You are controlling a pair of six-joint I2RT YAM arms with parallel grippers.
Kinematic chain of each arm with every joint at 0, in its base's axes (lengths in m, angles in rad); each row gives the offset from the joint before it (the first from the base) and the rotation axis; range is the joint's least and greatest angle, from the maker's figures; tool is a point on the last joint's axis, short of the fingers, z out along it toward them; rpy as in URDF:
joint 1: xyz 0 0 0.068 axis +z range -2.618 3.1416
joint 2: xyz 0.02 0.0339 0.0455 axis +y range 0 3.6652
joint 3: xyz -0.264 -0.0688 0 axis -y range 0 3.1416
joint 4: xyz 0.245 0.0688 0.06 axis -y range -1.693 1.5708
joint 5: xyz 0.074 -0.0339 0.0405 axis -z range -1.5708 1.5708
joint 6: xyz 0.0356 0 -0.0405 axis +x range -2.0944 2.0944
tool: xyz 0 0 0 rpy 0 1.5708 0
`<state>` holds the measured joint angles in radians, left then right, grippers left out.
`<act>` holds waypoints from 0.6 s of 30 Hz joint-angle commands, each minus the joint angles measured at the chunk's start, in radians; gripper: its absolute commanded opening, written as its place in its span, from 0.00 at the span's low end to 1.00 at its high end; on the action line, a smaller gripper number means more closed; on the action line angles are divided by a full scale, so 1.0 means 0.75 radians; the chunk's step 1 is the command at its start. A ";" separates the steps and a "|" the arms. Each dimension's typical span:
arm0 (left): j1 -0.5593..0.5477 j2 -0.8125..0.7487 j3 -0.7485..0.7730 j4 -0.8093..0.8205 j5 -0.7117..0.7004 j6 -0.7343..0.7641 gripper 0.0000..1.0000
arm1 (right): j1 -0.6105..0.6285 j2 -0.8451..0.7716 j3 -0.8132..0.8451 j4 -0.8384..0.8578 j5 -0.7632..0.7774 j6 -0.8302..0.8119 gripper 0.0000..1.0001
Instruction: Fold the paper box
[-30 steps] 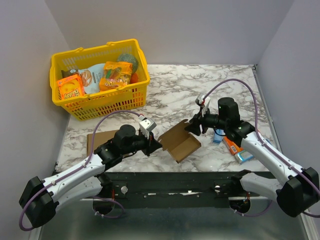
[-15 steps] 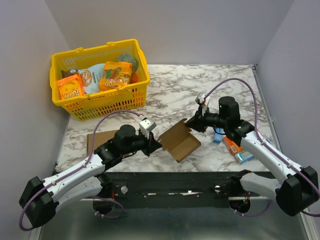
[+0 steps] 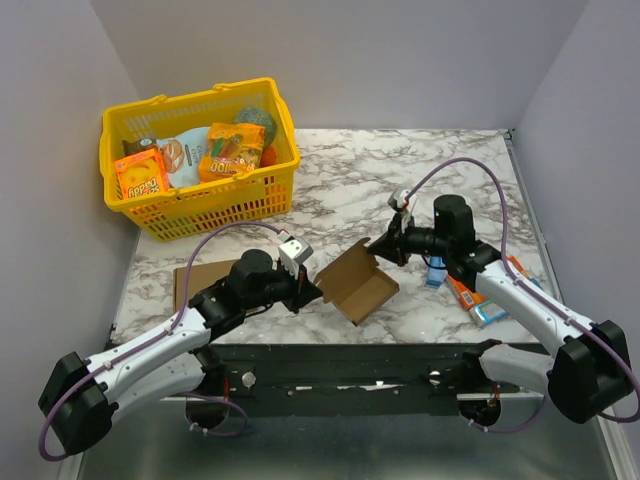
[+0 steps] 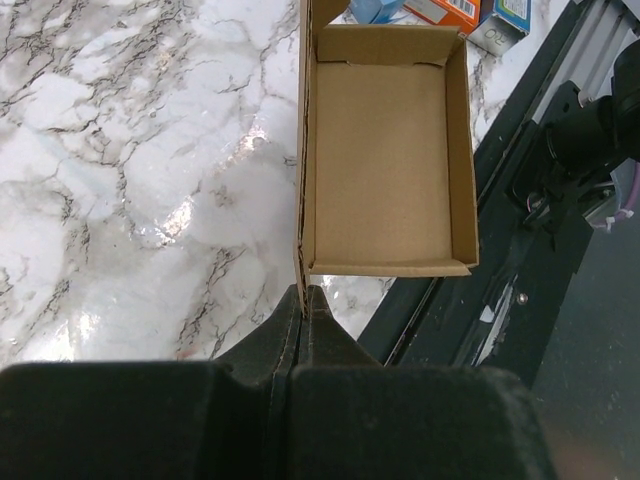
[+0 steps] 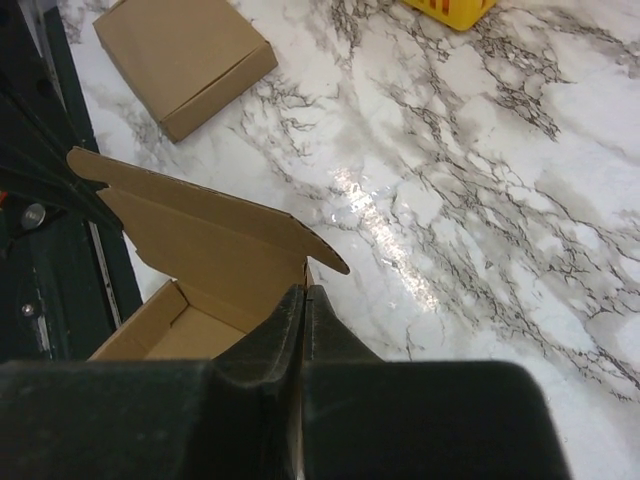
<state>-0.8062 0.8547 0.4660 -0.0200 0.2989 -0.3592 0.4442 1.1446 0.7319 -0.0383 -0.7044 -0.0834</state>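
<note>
The left hand (image 3: 306, 289) pinches a side wall of the paper box (image 3: 358, 287) at mid-frame; the right hand (image 3: 384, 247) pinches its raised flap.

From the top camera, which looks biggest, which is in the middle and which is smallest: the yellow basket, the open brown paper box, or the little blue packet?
Largest to smallest in the top view:
1. yellow basket
2. paper box
3. blue packet
None of them look close in size.

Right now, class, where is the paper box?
In the top view, the paper box is held up centre-front above the marble table, pinched between the left gripper and the right gripper; the yellow basket stands far back-left.
</note>
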 commanded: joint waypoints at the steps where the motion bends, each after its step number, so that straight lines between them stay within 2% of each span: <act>1: 0.003 0.010 0.043 0.033 -0.034 0.023 0.00 | 0.011 -0.023 -0.045 0.110 0.027 0.027 0.03; 10: 0.003 0.173 0.162 0.029 -0.155 0.084 0.00 | 0.062 -0.188 -0.227 0.325 0.290 0.091 0.01; 15: 0.005 0.310 0.250 0.029 -0.261 0.123 0.00 | 0.213 -0.244 -0.350 0.478 0.511 0.148 0.01; 16: 0.005 0.355 0.276 0.029 -0.280 0.125 0.00 | 0.252 -0.246 -0.390 0.533 0.633 0.148 0.01; 18: 0.005 0.398 0.299 0.041 -0.329 0.129 0.00 | 0.352 -0.244 -0.434 0.609 0.746 0.158 0.01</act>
<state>-0.7986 1.0908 0.6205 -0.0635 0.1413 -0.2905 0.5751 0.9695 0.4763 0.2615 -0.2939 -0.0193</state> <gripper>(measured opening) 0.010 0.012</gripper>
